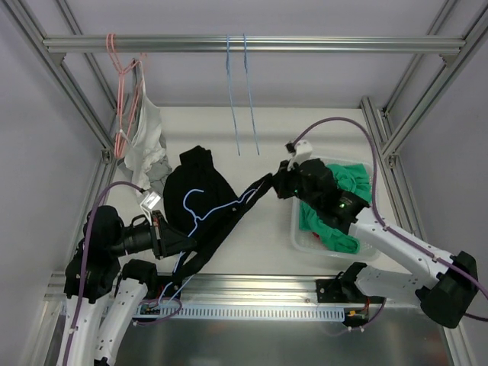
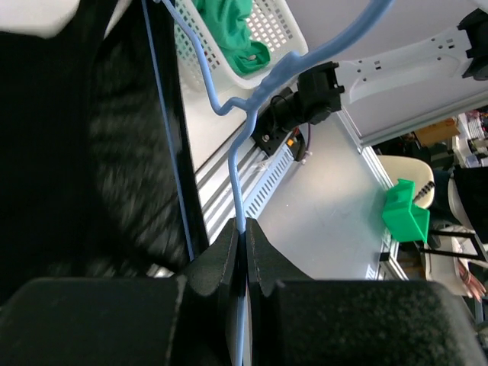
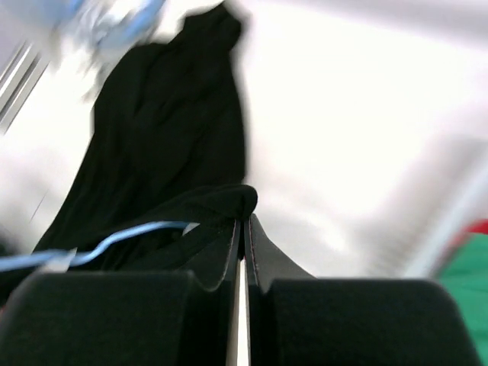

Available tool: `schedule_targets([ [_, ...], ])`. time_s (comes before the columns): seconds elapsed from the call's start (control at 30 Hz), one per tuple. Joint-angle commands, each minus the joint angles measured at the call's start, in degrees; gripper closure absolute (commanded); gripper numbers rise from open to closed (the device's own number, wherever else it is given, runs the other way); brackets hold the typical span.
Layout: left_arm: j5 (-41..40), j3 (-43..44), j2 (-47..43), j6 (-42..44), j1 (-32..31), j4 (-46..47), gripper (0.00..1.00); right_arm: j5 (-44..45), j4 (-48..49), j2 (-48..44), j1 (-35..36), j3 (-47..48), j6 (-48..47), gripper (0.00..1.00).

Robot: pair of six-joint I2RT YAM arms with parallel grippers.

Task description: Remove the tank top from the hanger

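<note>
A black tank top [image 1: 197, 187] is held up above the table, still threaded on a light blue wire hanger [image 1: 221, 206]. My left gripper [image 1: 162, 236] is shut on the hanger's wire [image 2: 241, 198], which runs straight up from between the fingertips [image 2: 242, 227]. My right gripper [image 1: 276, 183] is shut on a black strap [image 1: 255, 191] of the tank top and holds it stretched out to the right. In the right wrist view the strap's fold [image 3: 221, 202] sits pinched at the fingertips [image 3: 244, 223], with the blue hanger [image 3: 122, 238] beside it.
A white basket [image 1: 301, 229] with green clothes [image 1: 343, 191] stands at the right. A pink hanger with a white garment [image 1: 145, 137] hangs at the back left of the rail [image 1: 252, 44]. Two empty blue hangers [image 1: 242, 99] hang at the rail's middle.
</note>
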Motion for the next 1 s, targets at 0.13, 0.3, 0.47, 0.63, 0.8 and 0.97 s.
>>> schedule_targets([
  [0.13, 8.37, 16.32, 9.12, 1.40, -0.33, 3.09, 1.00, -1.09, -6.09, -1.08, -11.79, 6.95, -3.25, 1.00],
  [0.3, 8.29, 28.40, 14.77, -6.31, -0.33, 17.38, 1.00, -8.13, -5.39, -11.15, -11.96, 6.59, -0.80, 1.00],
  [0.47, 0.49, 17.80, 15.47, -26.14, -0.33, 69.81, 1.00, -21.40, -4.69, -19.18, -11.87, 10.99, 2.62, 1.00],
  [0.63, -12.44, 12.41, 23.55, -25.08, -8.74, 97.03, 1.00, -36.93, 0.84, -21.74, -11.52, 13.27, 11.40, 1.00],
  [0.8, -15.61, 20.57, 34.17, -5.04, -24.57, 97.49, 1.00, -42.95, 1.22, -19.11, -5.47, 15.65, 12.14, 1.00],
  [0.97, -20.08, 24.37, 35.43, 5.41, -25.47, 88.82, 1.00, -32.78, -7.66, -14.98, 3.06, 15.40, 4.75, 1.00],
])
